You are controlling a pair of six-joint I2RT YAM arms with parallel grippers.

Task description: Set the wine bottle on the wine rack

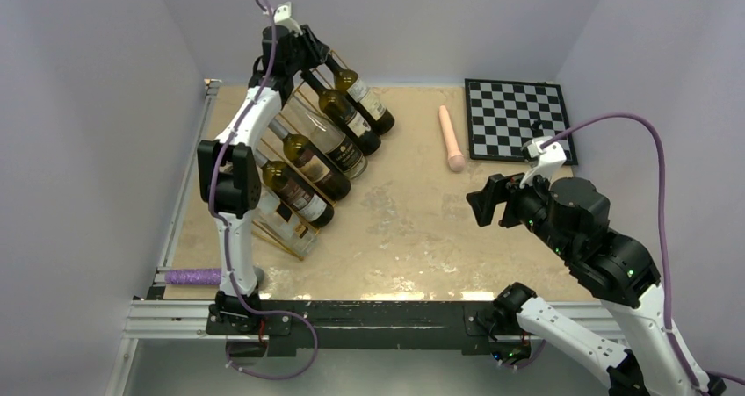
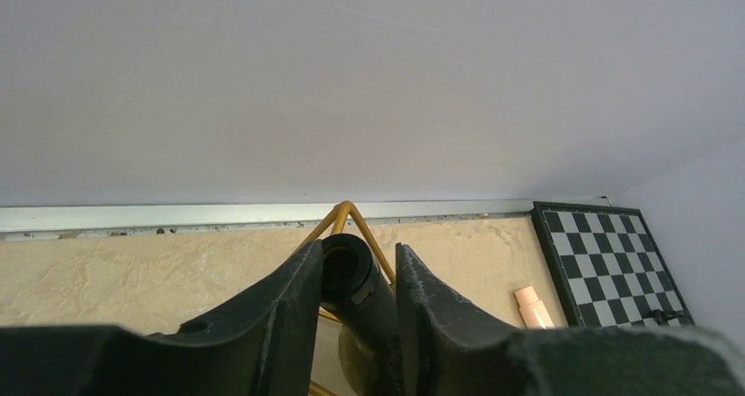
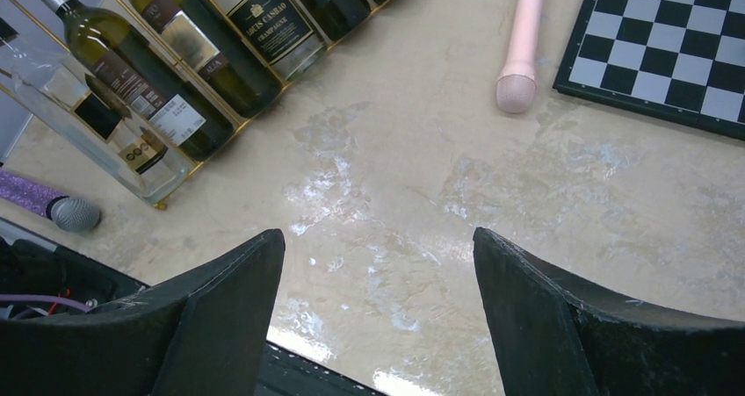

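Note:
The gold wire wine rack (image 1: 297, 241) stands along the table's left side with several bottles lying in its sloping slots. My left gripper (image 1: 297, 43) is raised at the rack's far top end, opening around the black-capped neck of the farthest wine bottle (image 1: 362, 97). In the left wrist view the dark neck (image 2: 351, 269) sits loose between the fingers of the left gripper (image 2: 356, 248), with the rack's gold apex (image 2: 350, 209) just behind it. My right gripper (image 1: 481, 205) hovers open over bare table, well right of the rack, and the right wrist view shows the right gripper (image 3: 378, 247) with nothing between its fingers.
A black-and-white chessboard (image 1: 518, 119) with a small dark piece lies at the back right. A pink microphone (image 1: 452, 139) lies just left of the chessboard. A purple microphone (image 1: 193, 277) rests at the near left edge beside the left arm's base.

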